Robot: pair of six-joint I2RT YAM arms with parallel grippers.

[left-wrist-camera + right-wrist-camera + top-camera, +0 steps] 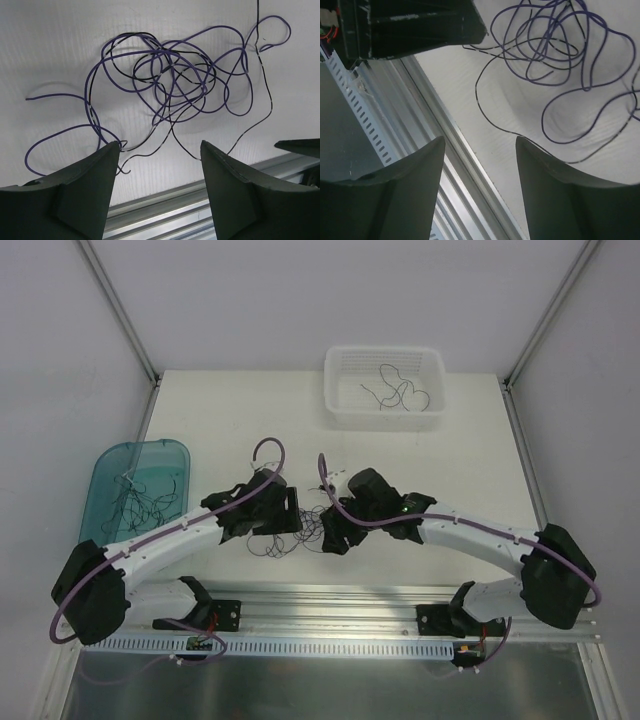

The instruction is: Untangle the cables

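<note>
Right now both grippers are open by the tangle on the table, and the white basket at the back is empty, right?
No. The top view shows a few loose wires lying in the white basket. The left gripper and right gripper do stand open by the tangle.

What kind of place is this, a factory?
Probably a robotics lab test bench: a left arm and right arm bolted to a metal rail at the edge of a white table, blank panels walling it in, tangled thin cables on it, a white basket and teal tray nearby.
</note>
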